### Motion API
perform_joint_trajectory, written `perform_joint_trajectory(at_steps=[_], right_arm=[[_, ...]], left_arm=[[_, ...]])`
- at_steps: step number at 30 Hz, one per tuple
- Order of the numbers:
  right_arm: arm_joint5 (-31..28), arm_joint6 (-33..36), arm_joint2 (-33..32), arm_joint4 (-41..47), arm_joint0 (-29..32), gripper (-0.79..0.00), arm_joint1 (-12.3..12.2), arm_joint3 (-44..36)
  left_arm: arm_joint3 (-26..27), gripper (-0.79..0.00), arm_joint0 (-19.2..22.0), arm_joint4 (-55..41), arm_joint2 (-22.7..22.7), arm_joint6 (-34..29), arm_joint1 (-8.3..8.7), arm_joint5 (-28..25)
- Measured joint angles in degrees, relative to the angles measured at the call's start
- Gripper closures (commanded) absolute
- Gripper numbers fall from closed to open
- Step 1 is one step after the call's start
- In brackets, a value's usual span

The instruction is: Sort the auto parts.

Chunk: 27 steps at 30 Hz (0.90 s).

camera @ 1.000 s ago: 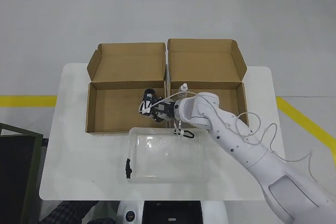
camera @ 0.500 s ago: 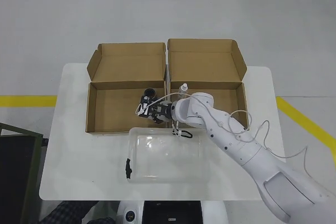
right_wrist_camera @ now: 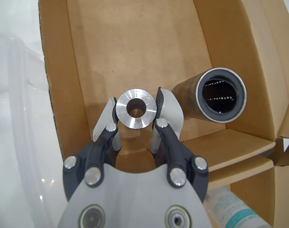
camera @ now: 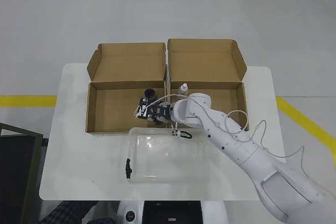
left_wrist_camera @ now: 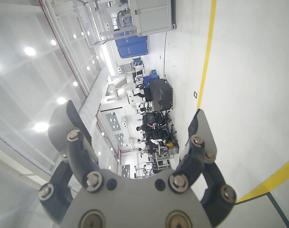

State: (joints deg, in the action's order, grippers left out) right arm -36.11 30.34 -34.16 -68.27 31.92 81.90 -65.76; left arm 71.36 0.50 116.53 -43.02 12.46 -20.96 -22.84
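The sorting is judged to be partly done. A dark tubular bearing (camera: 149, 92) is already laid in the left box (camera: 109, 109) and a white bottle (camera: 183, 88) is set in the right box (camera: 232, 98). A small black part (camera: 128, 167) is left at the 9 o'clock edge of the clear bin (camera: 162, 154). A metal ring (right_wrist_camera: 136, 108) is clamped between the fingers of the right gripper (right_wrist_camera: 136, 110) at the left box, near the bearing and at its 6 o'clock. Whether the box floor is touched cannot be told, and release is not yet made. The ring is seen as short, thick-walled, bright machined metal with a round bore; it is judged heavy and slippery. The left gripper (left_wrist_camera: 135, 110) is held apart and empty, turned toward the room.
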Motion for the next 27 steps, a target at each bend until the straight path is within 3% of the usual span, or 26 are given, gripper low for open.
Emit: perform_joint_trajectory(at_steps=[12,20,27], right_arm=[[-0.59,0.13,-2.08,-1.20,1.26,-0.329,-0.30,-3.48],[-1.11,-0.75,-7.28,-1.68,4.62,-0.339,-2.13,-12.35],[-2.17,-0.52,-14.32,-2.57,11.55,-0.345,-4.80,-22.90]], left_arm=[[0.00,-0.785,0.00,0.00,0.00,0.00,0.00,0.00],[0.00,-0.785,0.00,0.00,0.00,0.00,0.00,0.00],[0.00,-0.785,0.00,0.00,0.00,0.00,0.00,0.00]])
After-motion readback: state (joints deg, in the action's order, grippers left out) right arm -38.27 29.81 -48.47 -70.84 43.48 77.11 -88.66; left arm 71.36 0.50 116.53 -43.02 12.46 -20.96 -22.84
